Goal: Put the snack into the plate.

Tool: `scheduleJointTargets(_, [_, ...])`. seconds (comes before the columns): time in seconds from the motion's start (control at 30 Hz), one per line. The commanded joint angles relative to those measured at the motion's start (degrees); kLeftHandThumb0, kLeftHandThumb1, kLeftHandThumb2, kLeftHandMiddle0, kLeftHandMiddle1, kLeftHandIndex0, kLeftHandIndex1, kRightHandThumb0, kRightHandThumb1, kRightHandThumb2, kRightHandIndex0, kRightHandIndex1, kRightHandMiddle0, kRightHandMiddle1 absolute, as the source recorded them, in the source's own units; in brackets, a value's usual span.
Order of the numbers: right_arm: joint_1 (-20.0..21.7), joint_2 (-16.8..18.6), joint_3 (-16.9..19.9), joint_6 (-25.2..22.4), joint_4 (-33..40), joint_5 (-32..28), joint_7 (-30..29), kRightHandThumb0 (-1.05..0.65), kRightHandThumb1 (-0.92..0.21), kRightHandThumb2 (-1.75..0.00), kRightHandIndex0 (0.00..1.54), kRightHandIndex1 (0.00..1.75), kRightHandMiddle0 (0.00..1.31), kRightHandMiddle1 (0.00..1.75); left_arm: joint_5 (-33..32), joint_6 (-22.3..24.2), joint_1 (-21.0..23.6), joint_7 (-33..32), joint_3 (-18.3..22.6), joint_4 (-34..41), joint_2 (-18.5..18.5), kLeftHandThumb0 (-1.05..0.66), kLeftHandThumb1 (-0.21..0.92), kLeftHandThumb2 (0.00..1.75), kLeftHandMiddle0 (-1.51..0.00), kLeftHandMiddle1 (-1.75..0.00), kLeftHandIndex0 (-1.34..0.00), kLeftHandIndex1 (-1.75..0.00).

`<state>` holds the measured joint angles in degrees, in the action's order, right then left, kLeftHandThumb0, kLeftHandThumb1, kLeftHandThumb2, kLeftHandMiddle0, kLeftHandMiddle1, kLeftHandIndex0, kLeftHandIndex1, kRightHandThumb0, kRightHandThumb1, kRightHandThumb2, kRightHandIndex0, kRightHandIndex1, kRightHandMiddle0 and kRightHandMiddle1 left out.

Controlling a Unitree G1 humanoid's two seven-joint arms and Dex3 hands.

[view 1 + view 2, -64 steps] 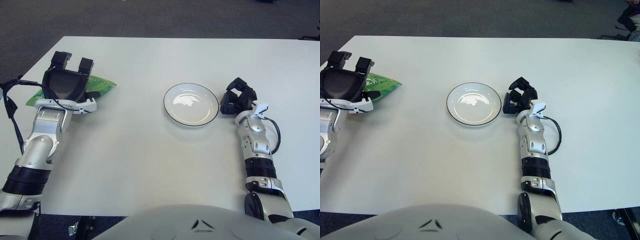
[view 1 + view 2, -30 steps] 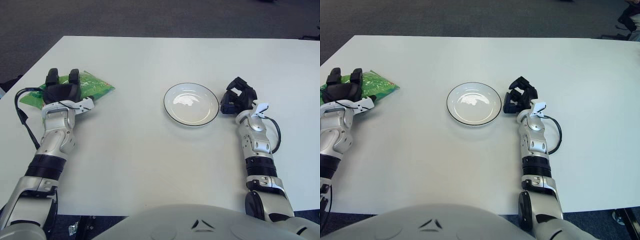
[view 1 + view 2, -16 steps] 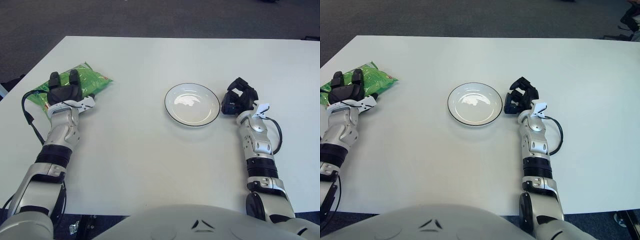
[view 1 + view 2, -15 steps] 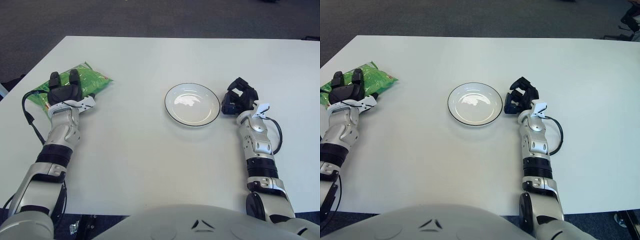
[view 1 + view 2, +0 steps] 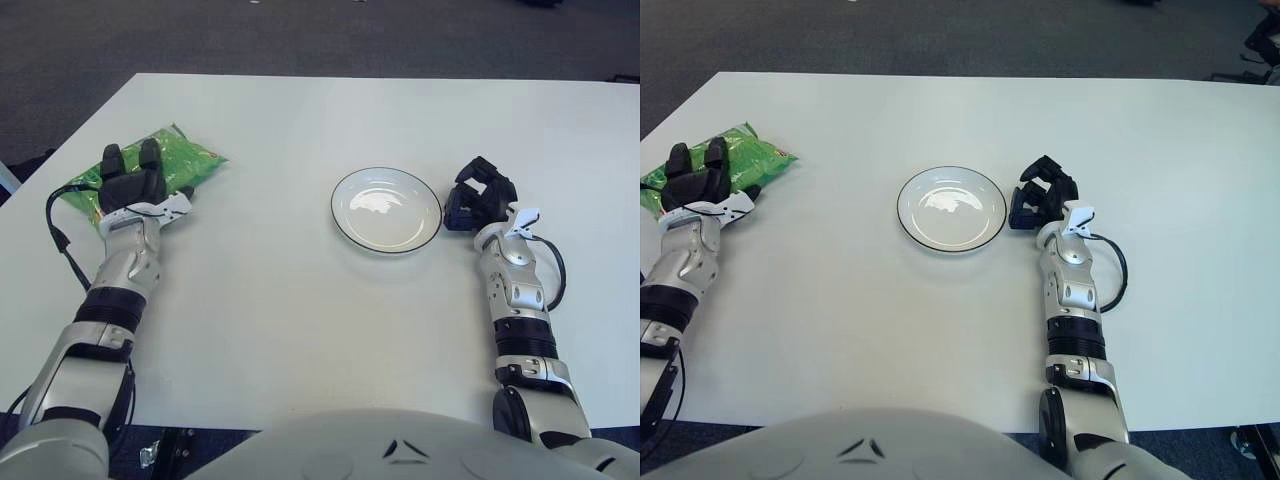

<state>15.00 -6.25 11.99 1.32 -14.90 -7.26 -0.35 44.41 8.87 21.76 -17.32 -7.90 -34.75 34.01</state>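
The snack is a green bag (image 5: 178,162) at the table's left edge, also in the right eye view (image 5: 750,160). My left hand (image 5: 132,182) is over its near end, two black fingers laid across the top and the thumb at the side, still open on the bag. The bag's far end looks tilted up. The white plate (image 5: 386,212) with a dark rim is empty in the middle of the table, well right of the bag. My right hand (image 5: 477,196) rests on the table, curled, just beside the plate's right rim.
The white table (image 5: 300,320) holds only the plate and the bag. A black cable (image 5: 552,275) loops beside my right forearm. Dark carpet lies beyond the table's far and left edges.
My left hand came down from above onto the bag. The bag has turned and its far end has risen. The right hand has not moved.
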Motion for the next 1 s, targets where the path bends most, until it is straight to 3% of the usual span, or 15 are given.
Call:
scheduleJointTargets(0.0, [-4.9,0.6,-0.1,-1.8,-2.6,0.1,0.1,-0.01,0.06,-1.75,0.89,1.75,0.68,1.74,-1.9,-3.7,-2.2,-2.8,-1.3,-5.1,-1.7,-0.86,0.62,0.73,0.0,-0.98,0.0,-0.88])
scheduleJointTargets(0.07, [-4.8,0.6,-0.1,-2.1,-2.5,0.1,0.1,-0.01,0.06,-1.75,0.89,1.75,0.68,1.74,-2.2,-4.8,-1.9,-4.3,-1.6,-6.3,-1.5,-0.73,0.43,0.91,0.0,-1.25,0.0,-1.05])
scheduleJointTargets(0.13, [-4.9,0.5,-0.2,-2.3,-2.4,0.1,0.1,-0.01,0.06,-1.75,0.89,1.75,0.68,1.74,-2.4,-6.1,-1.2,-6.2,-2.0,-8.4,-1.5,-0.64,0.32,1.02,0.0,-1.42,0.0,-1.2])
scheduleJointTargets(0.2, [-4.9,0.5,-0.2,-2.5,-2.3,0.1,0.2,-0.01,0.06,-1.75,0.89,1.75,0.68,1.74,-2.6,-7.1,-0.6,-7.8,-2.2,-10.4,-1.5,-0.48,0.2,1.18,0.0,-1.61,0.0,-1.49])
scheduleJointTargets(0.33, [-5.0,0.4,-0.3,-2.5,-2.2,0.1,0.4,-0.01,0.06,-1.75,0.89,1.75,0.68,1.74,-3.1,-8.4,0.4,-10.1,-2.8,-13.1,-1.5,-0.16,0.1,1.38,0.0,-1.72,0.0,-1.69])
scheduleJointTargets(0.53, [-5.0,0.3,-0.4,-2.5,-2.2,0.0,0.9,-0.01,0.06,-1.75,0.89,1.75,0.68,1.74,-3.6,-9.2,1.4,-13.1,-3.9,-15.6,-1.6,0.09,0.09,1.51,-0.1,-1.74,-0.08,-1.74])
scheduleJointTargets(0.6, [-5.0,0.2,-0.4,-2.5,-2.2,-0.1,1.1,-0.01,0.06,-1.75,0.89,1.75,0.69,1.74,-3.7,-9.2,1.6,-13.4,-4.2,-16.0,-1.6,0.26,0.24,1.37,-0.31,-1.74,-0.18,-1.74])
scheduleJointTargets(0.7, [-5.0,0.2,-0.4,-2.3,-2.3,-0.1,1.4,-0.01,0.07,-1.75,0.89,1.75,0.69,1.73,-3.9,-9.1,1.8,-13.6,-4.5,-16.5,-1.6,0.39,0.32,1.29,-0.48,-1.75,-0.35,-1.75])
scheduleJointTargets(0.73, [-5.1,0.2,-0.4,-2.2,-2.3,0.0,1.5,-0.01,0.07,-1.75,0.89,1.75,0.69,1.73,-4.0,-8.9,1.8,-13.6,-4.6,-16.6,-1.6,0.4,0.33,1.29,-0.5,-1.75,-0.38,-1.75])
scheduleJointTargets(0.83, [-5.1,0.1,-0.4,-2.1,-2.2,-0.1,1.8,-0.01,0.07,-1.75,0.89,1.75,0.69,1.73,-4.2,-8.5,1.8,-13.5,-4.8,-16.4,-1.6,0.14,0.2,1.45,-0.6,-1.74,-0.54,-1.74])
scheduleJointTargets(0.97, [-5.1,0.1,-0.2,-1.9,-2.3,-0.2,2.1,-0.01,0.07,-1.75,0.89,1.75,0.69,1.73,-5.1,-9.2,1.6,-13.0,-4.6,-16.1,-1.5,0.04,0.06,1.57,-0.75,-1.62,-0.67,-1.74])
